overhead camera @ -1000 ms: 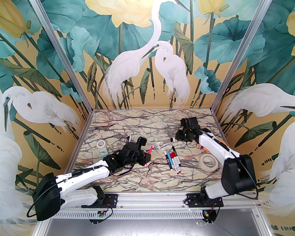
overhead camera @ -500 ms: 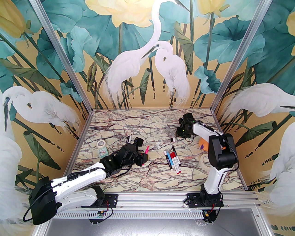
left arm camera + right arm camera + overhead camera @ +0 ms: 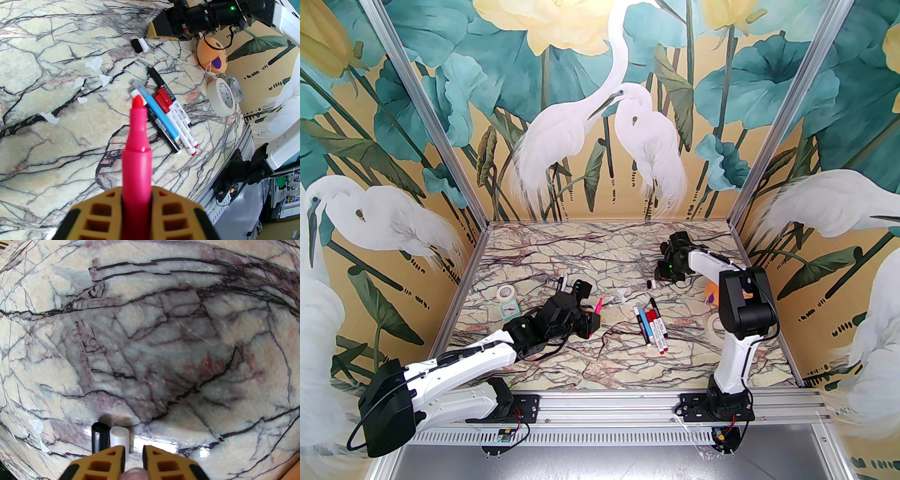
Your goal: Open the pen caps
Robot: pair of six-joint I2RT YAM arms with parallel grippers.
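My left gripper is shut on an uncapped pink pen, whose tip points toward the pile of pens. From above, that pink pen sticks up from the left gripper, left of the pens. My right gripper hangs low over the marble, its jaws a narrow gap apart with a pale pinkish pen cap between them. Just beside its left finger lie a black pen cap and a white pen cap. In the left wrist view those pen caps lie by the right gripper.
An orange plush ball and a masking tape roll sit at the right, near the right arm. A small tape roll and a green clock are at the left. White scraps dot the marble.
The right arm's elbow has swung upright, and its gripper has shifted a little toward the two loose caps. The left arm has drawn back slightly with the pink pen.
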